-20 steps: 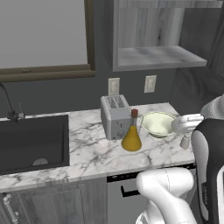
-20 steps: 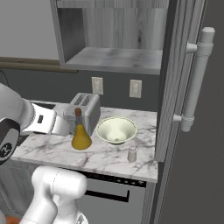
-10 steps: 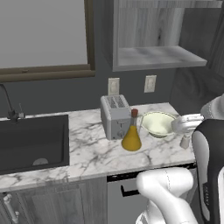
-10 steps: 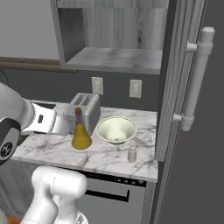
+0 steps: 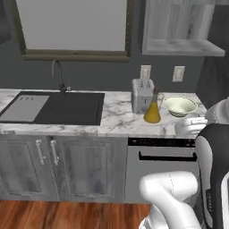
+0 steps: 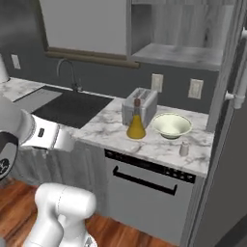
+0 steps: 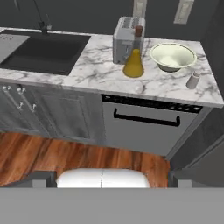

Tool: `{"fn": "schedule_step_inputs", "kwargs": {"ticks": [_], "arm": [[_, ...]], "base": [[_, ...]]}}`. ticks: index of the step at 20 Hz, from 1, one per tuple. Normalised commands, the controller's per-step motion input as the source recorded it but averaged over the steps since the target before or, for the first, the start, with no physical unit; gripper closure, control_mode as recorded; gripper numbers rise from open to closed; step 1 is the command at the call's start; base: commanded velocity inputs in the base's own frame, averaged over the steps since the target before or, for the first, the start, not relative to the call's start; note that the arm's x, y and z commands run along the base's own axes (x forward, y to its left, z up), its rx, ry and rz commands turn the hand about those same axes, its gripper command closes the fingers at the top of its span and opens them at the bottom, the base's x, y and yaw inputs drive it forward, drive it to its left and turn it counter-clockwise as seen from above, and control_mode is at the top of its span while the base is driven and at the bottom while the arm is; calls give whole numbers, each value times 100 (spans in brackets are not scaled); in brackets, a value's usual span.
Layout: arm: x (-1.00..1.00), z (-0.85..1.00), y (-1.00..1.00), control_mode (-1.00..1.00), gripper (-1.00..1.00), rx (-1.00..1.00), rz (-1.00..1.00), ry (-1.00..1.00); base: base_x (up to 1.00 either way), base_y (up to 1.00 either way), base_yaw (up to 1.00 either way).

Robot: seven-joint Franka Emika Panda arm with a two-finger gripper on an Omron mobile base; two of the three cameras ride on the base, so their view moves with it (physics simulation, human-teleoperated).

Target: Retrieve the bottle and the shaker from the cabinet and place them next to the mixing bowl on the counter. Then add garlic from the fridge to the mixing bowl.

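Left base view: the bottle (image 5: 152, 112) stands upright on the marble table (image 5: 117, 117), just in front of the toaster (image 5: 142, 95); the mixing bowl (image 5: 179, 106) sits to its right. The open cabinet (image 5: 181, 27) hangs above, and the black sink (image 5: 67, 107) lies to the left.

Right base view: the shaker (image 6: 184, 148) stands near the table's front edge, just beside the bowl and close to the fridge (image 6: 229, 144).

Hand view: bottle, bowl and shaker stand together on the table. The tool (image 7: 107, 178) hangs well back above the wooden floor (image 7: 65, 155), its fingers (image 7: 40, 178) spread wide apart, holding nothing.
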Motion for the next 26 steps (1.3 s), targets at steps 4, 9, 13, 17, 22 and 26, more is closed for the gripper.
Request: {"fn": "schedule_step_inputs", "kwargs": {"ticks": [4, 9, 13, 17, 22, 26], "arm": [[0, 0, 0, 100, -100, 0, 0, 0], [0, 0, 0, 100, -100, 0, 0, 0], [0, 0, 0, 100, -100, 0, 0, 0], [0, 0, 0, 100, -100, 0, 0, 0], [0, 0, 0, 100, -100, 0, 0, 0], [0, 0, 0, 100, -100, 0, 0, 0]], "base": [[-2, 36, 95], [-1, 12, 100], [0, 0, 100], [12, 0, 95], [24, 0, 94], [24, 0, 96]]}}
